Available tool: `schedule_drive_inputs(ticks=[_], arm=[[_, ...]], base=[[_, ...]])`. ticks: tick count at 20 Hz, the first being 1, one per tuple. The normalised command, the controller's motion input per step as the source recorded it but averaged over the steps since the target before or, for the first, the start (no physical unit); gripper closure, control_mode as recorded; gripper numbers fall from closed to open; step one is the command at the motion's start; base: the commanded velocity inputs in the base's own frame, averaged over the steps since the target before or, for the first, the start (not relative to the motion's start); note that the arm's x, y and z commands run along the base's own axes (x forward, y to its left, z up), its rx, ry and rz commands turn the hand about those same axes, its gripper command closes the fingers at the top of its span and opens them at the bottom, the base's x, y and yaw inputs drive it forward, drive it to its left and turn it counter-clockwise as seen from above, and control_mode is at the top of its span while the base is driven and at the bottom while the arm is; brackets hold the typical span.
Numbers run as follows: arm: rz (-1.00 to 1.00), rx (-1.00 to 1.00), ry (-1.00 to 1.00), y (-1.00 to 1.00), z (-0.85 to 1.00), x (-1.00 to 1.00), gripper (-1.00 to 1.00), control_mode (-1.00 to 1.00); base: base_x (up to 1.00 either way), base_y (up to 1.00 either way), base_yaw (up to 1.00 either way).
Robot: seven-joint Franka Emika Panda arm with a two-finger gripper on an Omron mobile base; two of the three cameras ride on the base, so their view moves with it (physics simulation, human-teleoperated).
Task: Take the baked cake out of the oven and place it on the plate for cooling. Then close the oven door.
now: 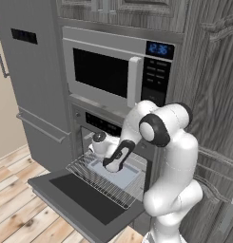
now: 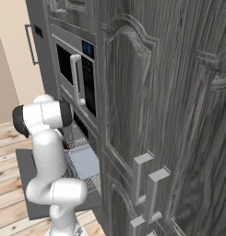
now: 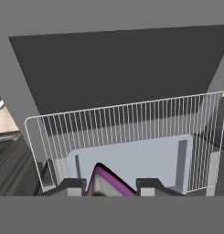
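1. While the oven door [image 1: 84,197] lies folded down flat across the lower middle of the left base view, its dark glass window faces up and the wooden floor [image 1: 23,209] shows at the lower left of that frame.
2. Above the door, the oven [image 1: 96,124] stands open, its black control strip running just under the microwave [image 1: 118,71], which fills the upper middle of the frame and shows a blue clock at its upper right.
3. A wire rack [image 1: 101,182] is pulled out over the door; in the hand view the same rack [image 3: 127,123] spans the middle of the frame, with the dark window beyond it toward the top.
4. On the rack sits a pale blue-grey tray [image 1: 119,174], seen in the right base view at centre left [image 2: 84,162], beside the arm.
5. The gripper [image 1: 114,164] reaches down onto the tray from the arm at the centre of the left base view.
6. At the bottom of the hand view, the gripper [image 3: 106,186] has its two tips standing apart, one on each side of a wedge-shaped cake [image 3: 104,183] with a purple edge and a pale face; the wedge lies between them, but whether they press on it cannot be told.
7. Tall grey wooden cabinet doors [image 2: 156,115] fill the right of the right base view.
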Motion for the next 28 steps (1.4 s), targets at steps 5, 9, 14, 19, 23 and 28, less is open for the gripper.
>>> schedule_drive_inputs(ticks=[5,9,14,19,23,28], arm=[[0.01,0.00,0.01,0.26,0.41,-0.11,1.00,-1.00],[0.00,0.00,0.00,0.20,0.47,-0.12,1.00,-1.00],[0.00,0.00,0.00,0.15,0.41,-0.16,1.00,-1.00],[0.00,0.03,0.00,0.00,0.59,-0.56,1.00,-1.00],[0.00,0.09,0.00,-0.03,0.82,-0.78,1.00,-1.00],[0.00,0.15,0.00,-0.19,0.94,-0.82,1.00,-1.00]], base=[[0.00,0.00,0.00],[0.00,0.00,0.00],[0.00,0.00,0.00],[0.00,0.00,0.00],[0.00,0.00,0.00],[0.00,0.00,0.00]])
